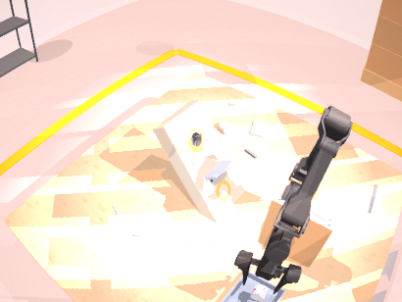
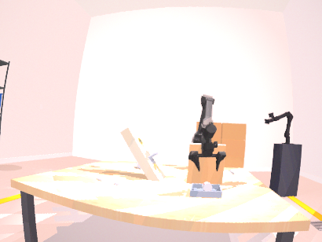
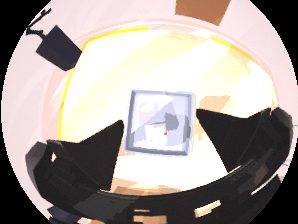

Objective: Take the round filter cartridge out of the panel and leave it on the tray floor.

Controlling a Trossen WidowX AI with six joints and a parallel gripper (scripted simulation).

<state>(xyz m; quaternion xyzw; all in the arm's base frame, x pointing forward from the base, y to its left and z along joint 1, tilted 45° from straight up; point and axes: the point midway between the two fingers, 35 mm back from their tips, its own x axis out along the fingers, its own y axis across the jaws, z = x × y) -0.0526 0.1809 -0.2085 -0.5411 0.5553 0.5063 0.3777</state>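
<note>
The round white filter cartridge (image 1: 258, 291) (image 2: 206, 185) (image 3: 160, 135) lies on the floor of the small grey-blue tray (image 1: 233, 292) (image 2: 196, 193) (image 3: 161, 94) near the table's front edge. My gripper (image 1: 262, 285) (image 2: 206, 168) (image 3: 160, 117) hangs a little above the tray, pointing straight down, with its fingers wide open and nothing between them. The fingers stand clear of the cartridge. The tilted service panel (image 1: 178, 162) (image 2: 135, 151) stands at the table's middle; its round socket (image 1: 196, 140), ringed in yellow, is empty.
A cardboard box (image 1: 316, 240) (image 2: 202, 177) stands right behind the arm and tray. A second yellow ring (image 1: 224, 189) sits low on the panel's face, and small parts lie on the table. A second arm on a black pedestal (image 2: 285, 169) stands off the table to the right.
</note>
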